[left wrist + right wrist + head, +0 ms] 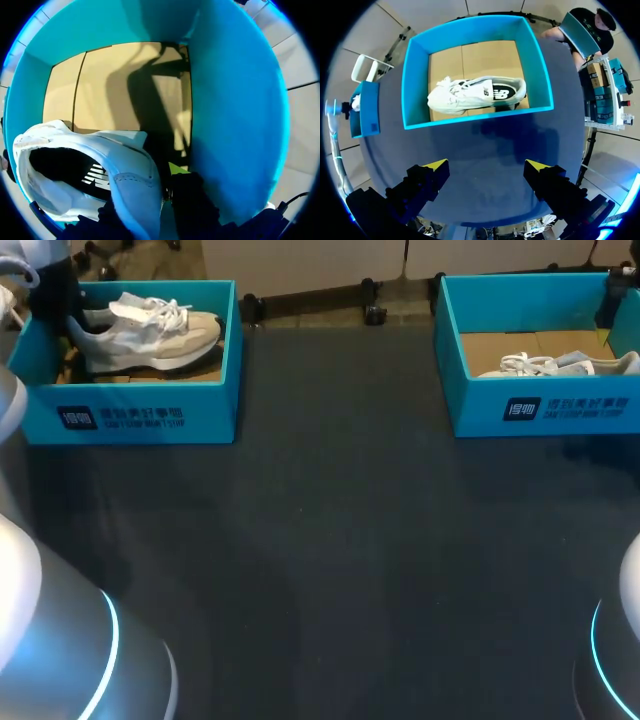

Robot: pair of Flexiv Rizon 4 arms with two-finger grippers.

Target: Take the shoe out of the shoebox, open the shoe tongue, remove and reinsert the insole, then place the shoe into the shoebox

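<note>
A white and beige shoe (150,332) lies in the left blue shoebox (130,410). My left arm reaches into that box at the shoe's heel end. In the left wrist view the shoe's heel collar (130,175) stands between the dark fingers, and my left gripper (155,200) is shut on it, with one yellow tip showing beside the heel. A second white shoe (477,93) stands upright in the right shoebox (475,119). My right gripper (485,170) hangs open above the table in front of that box, holding nothing.
The right shoebox (540,405) stands at the back right with its shoe (560,364) inside. Dark tabletop (330,540) spreads between and in front of the two boxes. The left box's cardboard floor (110,90) shows ahead of the held shoe.
</note>
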